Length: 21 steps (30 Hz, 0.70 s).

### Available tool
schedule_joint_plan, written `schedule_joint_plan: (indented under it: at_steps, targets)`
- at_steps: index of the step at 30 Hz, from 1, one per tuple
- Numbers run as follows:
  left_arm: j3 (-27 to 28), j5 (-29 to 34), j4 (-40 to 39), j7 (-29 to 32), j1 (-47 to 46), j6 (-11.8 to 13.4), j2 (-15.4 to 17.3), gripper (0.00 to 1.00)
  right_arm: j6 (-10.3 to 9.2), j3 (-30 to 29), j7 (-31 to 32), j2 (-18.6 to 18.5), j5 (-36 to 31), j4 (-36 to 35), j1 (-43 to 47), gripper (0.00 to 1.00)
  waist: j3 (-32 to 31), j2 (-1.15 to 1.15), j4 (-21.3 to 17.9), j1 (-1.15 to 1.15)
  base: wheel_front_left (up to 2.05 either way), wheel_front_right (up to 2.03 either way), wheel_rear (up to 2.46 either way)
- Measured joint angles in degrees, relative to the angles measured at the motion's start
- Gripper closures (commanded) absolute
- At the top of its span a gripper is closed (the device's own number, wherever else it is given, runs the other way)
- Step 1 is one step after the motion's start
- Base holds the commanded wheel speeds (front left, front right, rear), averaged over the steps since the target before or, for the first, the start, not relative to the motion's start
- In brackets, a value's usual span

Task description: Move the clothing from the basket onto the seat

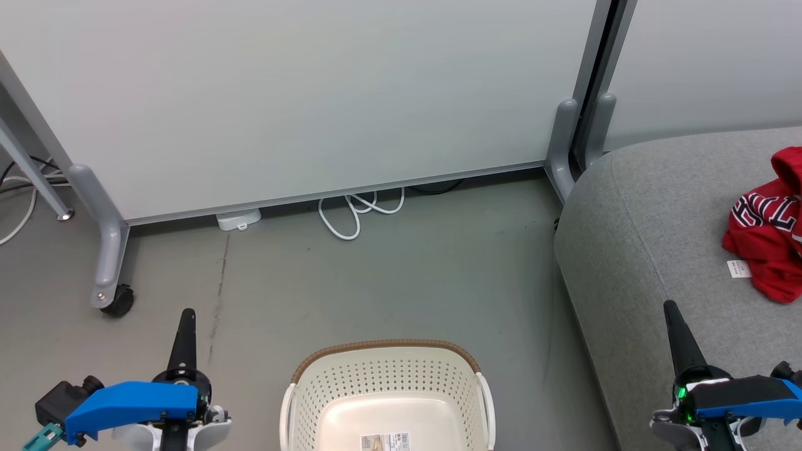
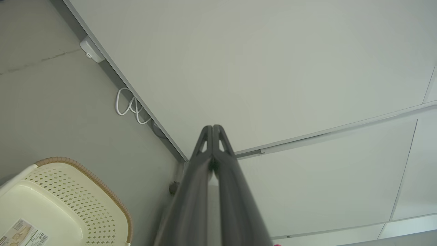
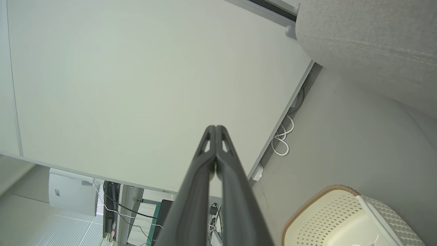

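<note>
Head view, looking down at the floor (image 1: 388, 275): the cream laundry basket (image 1: 388, 344) sits at six o'clock, its brown woven-look rim facing the partition panel (image 1: 313, 94). Its pale bottom is bare apart from a barcode sticker (image 1: 385, 441). At three o'clock the big grey seat (image 1: 658, 219) fills the right side. The red clothing (image 1: 767, 250) lies on it in a crumpled heap near the frame's edge, well apart from the basket. White black-edged lettering shows on top and a small white tag (image 1: 739, 269) sticks out beside it.

The left gripper (image 1: 187, 313) hovers at about eight o'clock, over the floor beside the basket. The right gripper (image 1: 669, 305) hangs at about four o'clock, above the seat's front part, near the heap but not touching it.

From the wrist cameras, the left gripper (image 2: 212, 127) and the right gripper (image 3: 215, 126) each have both dark fingers pressed together, with nothing between them.

A white cable (image 1: 360, 210) loops on the floor at twelve o'clock under the panel, and a black caster (image 1: 119, 300) stands at nine o'clock.
</note>
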Motion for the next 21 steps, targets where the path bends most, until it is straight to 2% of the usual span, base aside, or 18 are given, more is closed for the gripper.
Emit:
schedule_joint_plan:
  at_steps: [21]
  targets:
    - [1.68, -9.91, -0.23, 2.52, -0.83, -0.34, 0.01, 1.00, 0.00, -0.20, 2.55, 0.03, 9.91, -0.19, -0.77, 1.00, 0.00, 0.00, 0.06, 0.00, 0.00, 0.00, 0.00]
